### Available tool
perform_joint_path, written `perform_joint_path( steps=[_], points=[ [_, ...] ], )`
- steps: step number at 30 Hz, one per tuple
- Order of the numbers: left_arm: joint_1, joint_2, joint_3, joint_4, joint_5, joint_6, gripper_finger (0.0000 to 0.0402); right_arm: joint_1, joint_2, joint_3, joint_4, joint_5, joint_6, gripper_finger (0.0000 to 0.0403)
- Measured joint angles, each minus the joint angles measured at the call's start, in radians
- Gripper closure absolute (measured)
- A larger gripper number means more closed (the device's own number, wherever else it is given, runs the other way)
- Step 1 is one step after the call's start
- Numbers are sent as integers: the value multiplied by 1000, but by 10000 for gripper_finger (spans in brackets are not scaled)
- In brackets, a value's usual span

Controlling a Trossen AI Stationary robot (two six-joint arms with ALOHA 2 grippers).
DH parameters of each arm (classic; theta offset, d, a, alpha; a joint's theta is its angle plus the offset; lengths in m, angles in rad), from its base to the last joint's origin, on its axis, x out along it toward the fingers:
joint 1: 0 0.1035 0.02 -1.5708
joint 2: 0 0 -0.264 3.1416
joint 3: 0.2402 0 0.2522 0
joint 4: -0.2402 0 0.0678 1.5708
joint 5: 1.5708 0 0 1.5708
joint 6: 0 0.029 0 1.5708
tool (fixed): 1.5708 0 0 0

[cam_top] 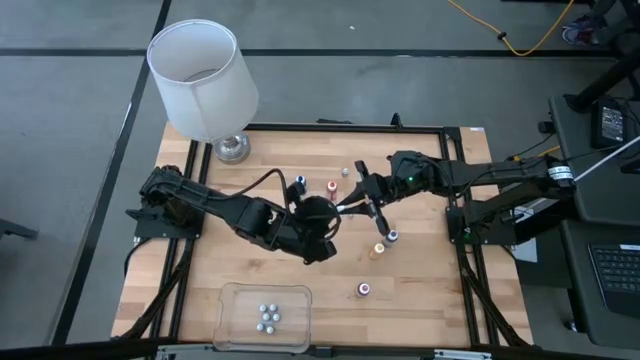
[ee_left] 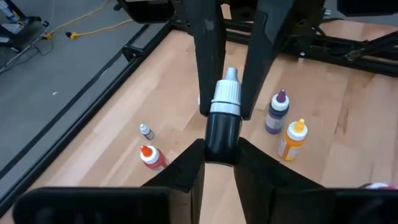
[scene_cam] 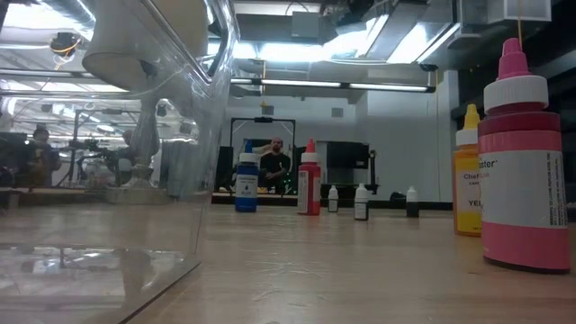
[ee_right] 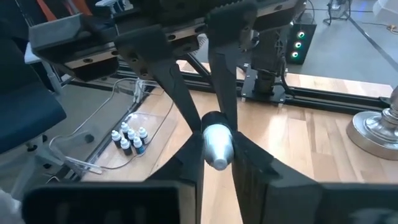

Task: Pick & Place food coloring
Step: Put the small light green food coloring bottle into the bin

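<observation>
A dark bottle point(ee_left: 221, 127) is gripped at mid-bench point(cam_top: 430, 290) by both pincers; the left pincer point(ee_left: 219, 149) holds its body; the right pincer point(ee_right: 216, 146) its cap.

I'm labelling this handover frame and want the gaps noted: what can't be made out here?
- Held black bottle: label hidden by both end effectors' fingers, both wrist views.
- High view: that bottle too small, covered where left end effector meets right end effector.
- Clear tray: bottle colours too small, high view.
</observation>
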State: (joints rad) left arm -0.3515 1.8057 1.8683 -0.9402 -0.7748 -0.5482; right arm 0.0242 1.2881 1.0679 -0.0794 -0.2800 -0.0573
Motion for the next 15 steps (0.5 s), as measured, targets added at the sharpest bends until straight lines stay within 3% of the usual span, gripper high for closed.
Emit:
perform_joint_path(
  steps=[8,15],
  points=[
    [-2,-11,0,-30,143,10,280,1,-1,0,-17,-47,1,326],
    [-55,-79,0,-218,245,-210,236,3,-1,0,-23,-119,0,337]
  ],
)
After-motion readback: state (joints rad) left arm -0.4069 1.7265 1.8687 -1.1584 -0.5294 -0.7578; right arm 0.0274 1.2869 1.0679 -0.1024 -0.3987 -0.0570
